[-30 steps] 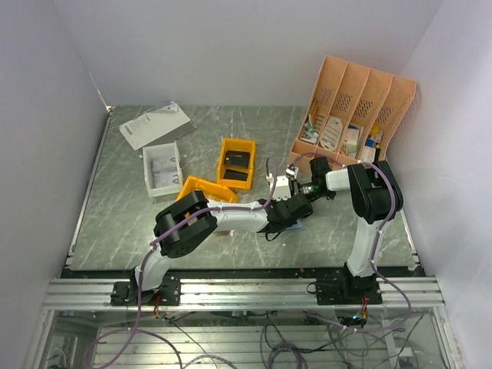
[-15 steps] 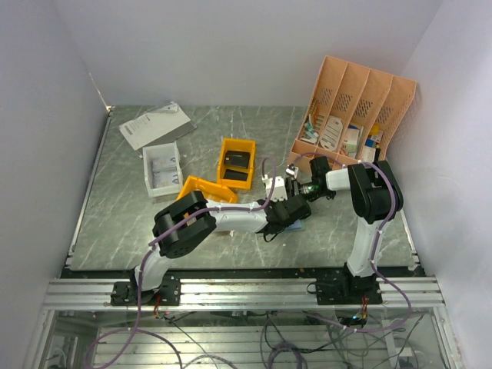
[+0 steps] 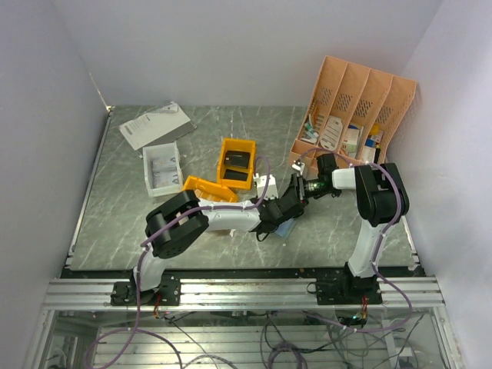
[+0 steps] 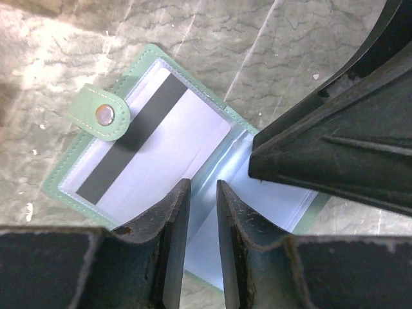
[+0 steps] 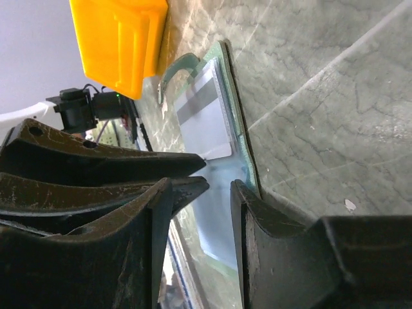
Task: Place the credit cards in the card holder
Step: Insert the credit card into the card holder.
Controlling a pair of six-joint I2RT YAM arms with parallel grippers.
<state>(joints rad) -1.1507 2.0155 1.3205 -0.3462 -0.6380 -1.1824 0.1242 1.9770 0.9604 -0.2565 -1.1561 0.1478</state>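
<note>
The card holder lies open on the table, green-edged with a snap tab and a light blue inside. A white credit card with a black stripe sits in its left clear pocket. My left gripper hovers over the fold, jaws a little apart with nothing between them. My right gripper stands open over the holder's other half, tip to tip with the left one; the card shows beyond. From above, both grippers meet over the holder.
Two orange bins and a white bin stand left of the holder. The peach desk organiser stands at the back right. A paper sheet lies at the back left. One orange bin is close behind the holder.
Both grippers' jaws have widened. The left gripper has drawn back to the left, uncovering a strip of the holder in the top view.
</note>
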